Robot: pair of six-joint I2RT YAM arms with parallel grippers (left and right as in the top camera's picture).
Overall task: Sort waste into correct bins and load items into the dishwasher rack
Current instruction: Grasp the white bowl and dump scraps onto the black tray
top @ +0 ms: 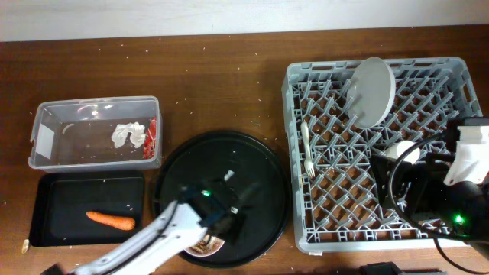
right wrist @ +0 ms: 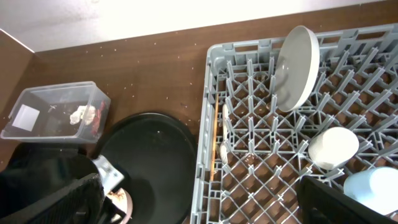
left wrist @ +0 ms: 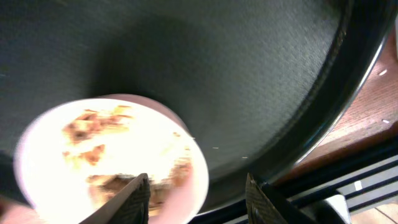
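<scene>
Tub [top: 84,145] behind tray [top: 69,195] (carrot [top: 111,221] inside) — round tray [top: 229,164] between them and rack [top: 293,176].

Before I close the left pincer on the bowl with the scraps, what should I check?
1. Left pincer open: ok.
2. Bowl rim between its fingers: ok, one finger over the inside, one outside.
3. How far down the rim the fingers reach: cannot tell, the view is blurred.
4. Food scraps lie inside the bowl: ok.
5. Black tray has bare room beside the carrot: ok.
6. Right pincer open over the dishwasher rack, apart from the bowl: ok.
</scene>
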